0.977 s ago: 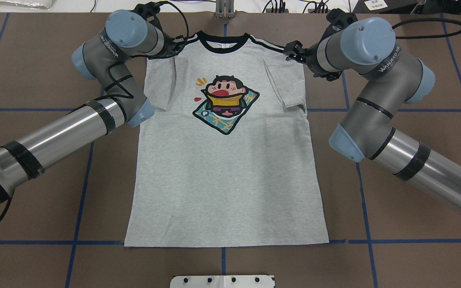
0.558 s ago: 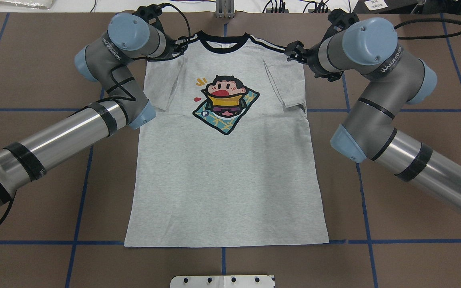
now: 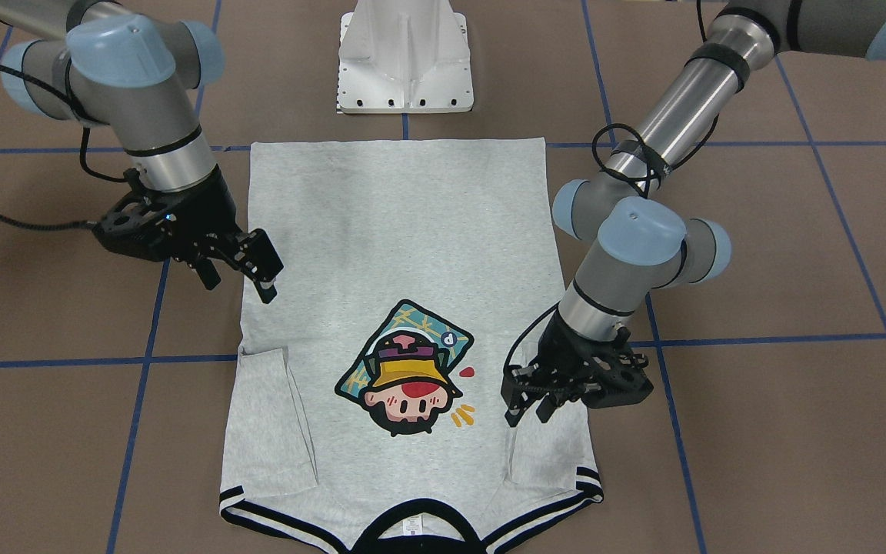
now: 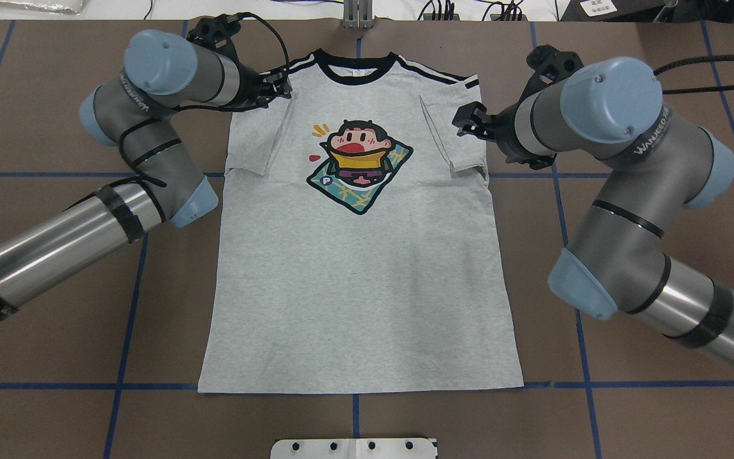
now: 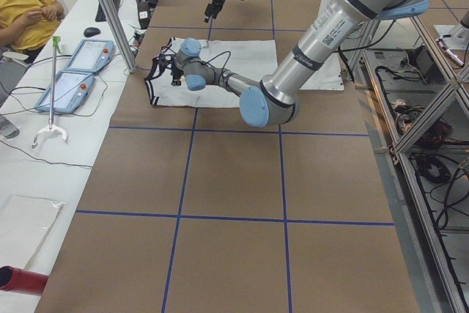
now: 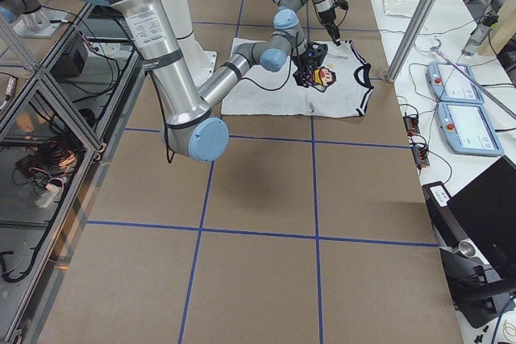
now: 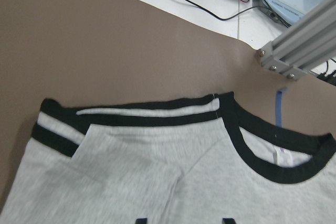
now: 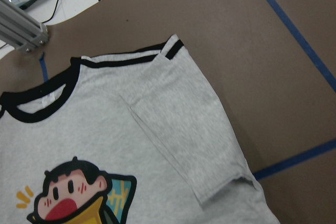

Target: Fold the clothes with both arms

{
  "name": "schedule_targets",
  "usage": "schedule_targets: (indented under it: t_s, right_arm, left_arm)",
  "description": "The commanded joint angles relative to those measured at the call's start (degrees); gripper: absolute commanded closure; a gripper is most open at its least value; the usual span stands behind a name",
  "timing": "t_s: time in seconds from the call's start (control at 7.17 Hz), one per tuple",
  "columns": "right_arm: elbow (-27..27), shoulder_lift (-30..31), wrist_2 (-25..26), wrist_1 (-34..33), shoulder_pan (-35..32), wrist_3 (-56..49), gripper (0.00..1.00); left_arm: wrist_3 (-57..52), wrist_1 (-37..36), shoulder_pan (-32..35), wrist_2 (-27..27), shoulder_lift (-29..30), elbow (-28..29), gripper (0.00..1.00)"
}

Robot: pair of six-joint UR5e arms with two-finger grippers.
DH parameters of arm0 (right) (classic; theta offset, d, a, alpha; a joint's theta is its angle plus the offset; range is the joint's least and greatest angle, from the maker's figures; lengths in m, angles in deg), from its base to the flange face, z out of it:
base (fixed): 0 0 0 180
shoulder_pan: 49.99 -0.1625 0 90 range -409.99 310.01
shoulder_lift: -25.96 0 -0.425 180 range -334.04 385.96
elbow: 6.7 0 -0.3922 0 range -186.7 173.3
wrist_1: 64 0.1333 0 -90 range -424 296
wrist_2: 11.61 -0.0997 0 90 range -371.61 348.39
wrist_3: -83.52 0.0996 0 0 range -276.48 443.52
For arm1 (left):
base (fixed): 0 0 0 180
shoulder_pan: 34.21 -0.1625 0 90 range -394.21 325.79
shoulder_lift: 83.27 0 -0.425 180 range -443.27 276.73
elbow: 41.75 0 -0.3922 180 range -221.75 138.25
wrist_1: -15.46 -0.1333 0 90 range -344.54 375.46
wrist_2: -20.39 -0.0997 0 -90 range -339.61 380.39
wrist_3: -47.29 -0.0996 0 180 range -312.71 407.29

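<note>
The light grey T-shirt lies flat and front up on the brown table, with its collar at the far side and both sleeves folded inward. My left gripper hovers part open over the left folded sleeve, holding nothing. It also shows in the front view. My right gripper is open beside the right folded sleeve, off the cloth. The left wrist view shows the collar and shoulder trim. The right wrist view shows the folded sleeve and the cartoon print.
The white pedestal stands at the near table edge below the hem. An aluminium post rises just beyond the collar. Blue tape lines grid the table. Teach pendants and a seated person are past the far side.
Both grippers have come off the shoulder trim. The right one has drawn back toward the robot, alongside the sleeve. The left one has shifted a little toward the hem.
</note>
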Motion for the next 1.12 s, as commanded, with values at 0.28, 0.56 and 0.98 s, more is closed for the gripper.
schedule_targets:
  t_s: [0.28,0.56,0.98]
  right_arm:
    - [15.70,16.06,7.82,-3.58,16.95,16.45,0.07]
    - [16.78,19.25,11.11,-4.19,21.98,22.09,0.10]
    - [12.13,21.37,15.06,-3.84,30.94,35.79,0.08]
  left_arm:
    - [1.62,-11.50,-0.48,7.76,-19.18,-34.11,0.39]
    - [1.62,-11.33,-0.66,7.77,-19.20,-34.50,0.38]
    - [1.45,-11.24,-1.01,7.06,-19.20,-34.41,0.36]
